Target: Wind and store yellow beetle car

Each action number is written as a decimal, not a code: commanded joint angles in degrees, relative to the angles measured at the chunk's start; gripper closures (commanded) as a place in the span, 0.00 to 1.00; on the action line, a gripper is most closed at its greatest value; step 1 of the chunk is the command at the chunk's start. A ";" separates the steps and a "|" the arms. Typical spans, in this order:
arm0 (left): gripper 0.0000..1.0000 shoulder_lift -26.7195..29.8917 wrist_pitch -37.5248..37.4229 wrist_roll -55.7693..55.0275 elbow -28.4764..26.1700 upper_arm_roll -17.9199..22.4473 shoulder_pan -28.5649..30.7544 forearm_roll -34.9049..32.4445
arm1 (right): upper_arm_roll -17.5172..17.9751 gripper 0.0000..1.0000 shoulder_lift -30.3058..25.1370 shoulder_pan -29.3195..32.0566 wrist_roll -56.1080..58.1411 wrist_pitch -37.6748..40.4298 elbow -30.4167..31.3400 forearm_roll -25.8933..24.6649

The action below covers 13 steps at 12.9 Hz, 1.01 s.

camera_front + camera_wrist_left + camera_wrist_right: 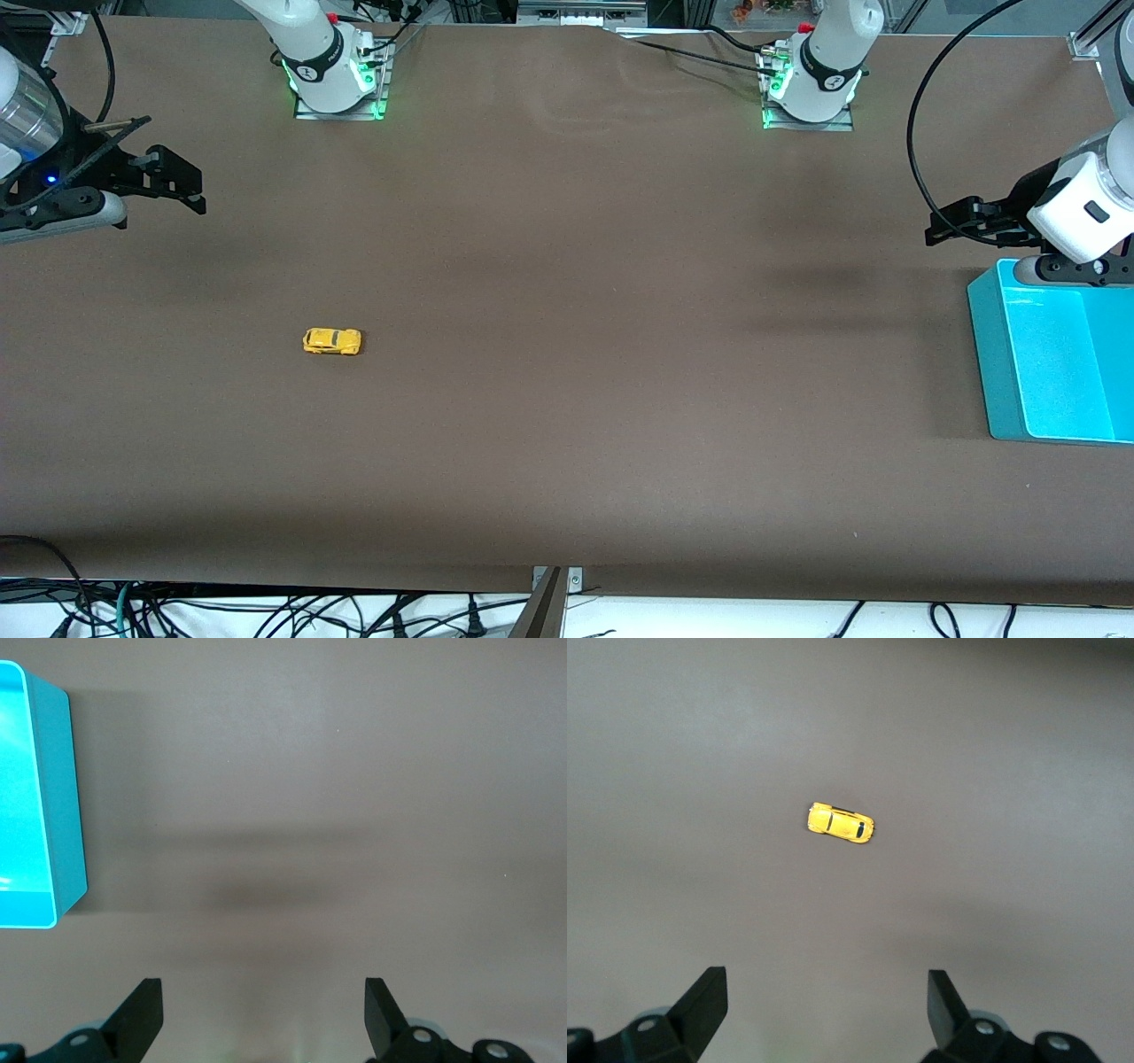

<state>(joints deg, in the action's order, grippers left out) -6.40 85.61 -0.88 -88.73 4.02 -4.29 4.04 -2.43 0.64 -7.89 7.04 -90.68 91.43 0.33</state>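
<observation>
Two robot arms wait at opposite ends of a brown tabletop (567,266). One yellow beetle car (332,341) sits on its wheels on the bare tabletop, toward the right arm's end, touching nothing. Raised over that end, well apart from the car, is the right pincer (182,186), fingers apart and empty. A turquoise bin (1001,372) stands at the left arm's end. Just beside the bin's rim, up in the air, the left pincer (943,232) also has its fingers spread and empty.
</observation>
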 commanded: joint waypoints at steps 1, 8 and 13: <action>0.00 -0.10 0.34 1.14 0.40 -0.24 0.42 -0.61 | -0.21 0.00 -0.64 -0.20 0.26 0.51 0.59 0.99; 0.00 -0.10 0.34 1.14 0.49 -0.24 0.34 -0.61 | -0.12 0.00 -0.64 -0.20 0.26 0.50 1.03 0.99; 0.00 -0.10 0.34 1.14 0.49 -0.32 0.33 -0.61 | -0.12 0.00 -0.73 -0.20 0.26 0.42 1.38 0.99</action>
<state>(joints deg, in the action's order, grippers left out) -6.40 85.61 -0.88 -88.73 3.97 -4.29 4.04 -2.43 0.73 -7.89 7.04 -90.44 92.05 0.33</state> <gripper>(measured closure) 0.000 0.000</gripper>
